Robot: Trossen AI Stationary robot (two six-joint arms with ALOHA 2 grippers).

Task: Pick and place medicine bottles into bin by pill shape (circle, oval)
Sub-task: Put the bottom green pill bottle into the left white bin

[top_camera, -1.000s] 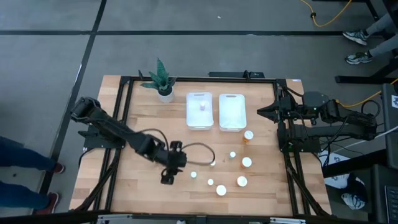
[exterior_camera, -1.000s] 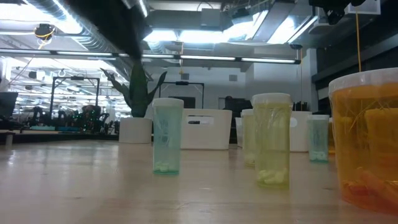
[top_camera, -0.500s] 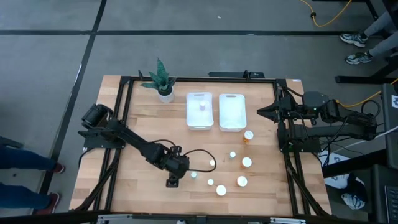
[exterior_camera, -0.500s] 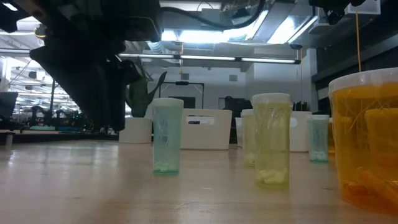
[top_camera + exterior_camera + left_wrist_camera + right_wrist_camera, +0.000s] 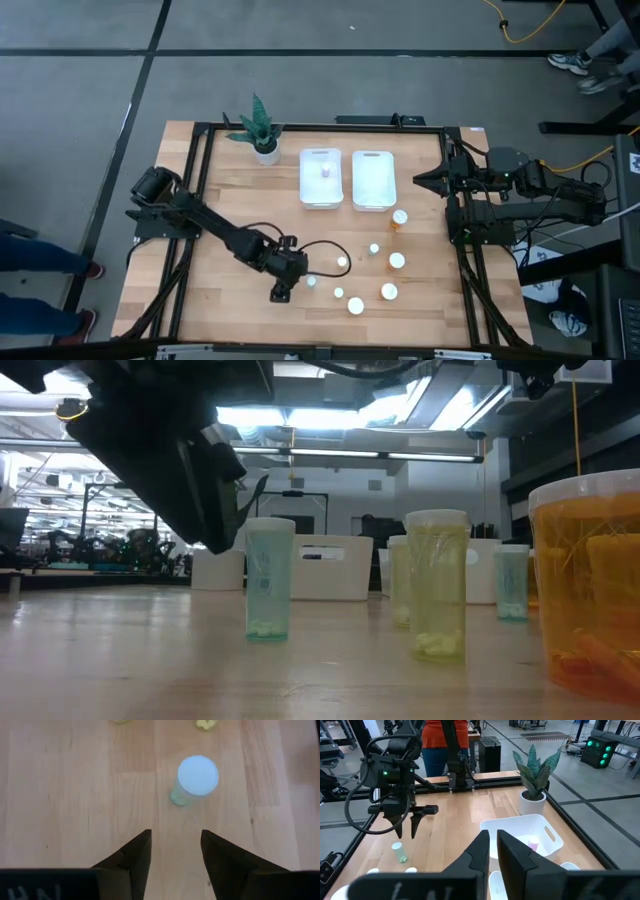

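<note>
My left gripper (image 5: 281,291) is open and empty and points down at the table's near middle. It also shows in the left wrist view (image 5: 176,851) and the right wrist view (image 5: 404,826). A pale green bottle with a white cap (image 5: 196,779) stands upright on the wood just beyond its fingertips, toward the table's right (image 5: 311,282), and shows in the low view (image 5: 269,578). Several more white-capped bottles stand to its right, among them an amber one (image 5: 399,218). My right gripper (image 5: 420,181) waits shut at the table's right edge (image 5: 492,847).
Two white bins (image 5: 321,177) (image 5: 371,179) stand at the far middle; the left one holds a small pinkish bottle (image 5: 326,170). A potted green plant (image 5: 262,135) stands at the far left. Bare wood lies left of my left gripper. A person in an orange top (image 5: 437,735) stands left of the table.
My left gripper has come down into the low view. The bottles have stayed where they were.
</note>
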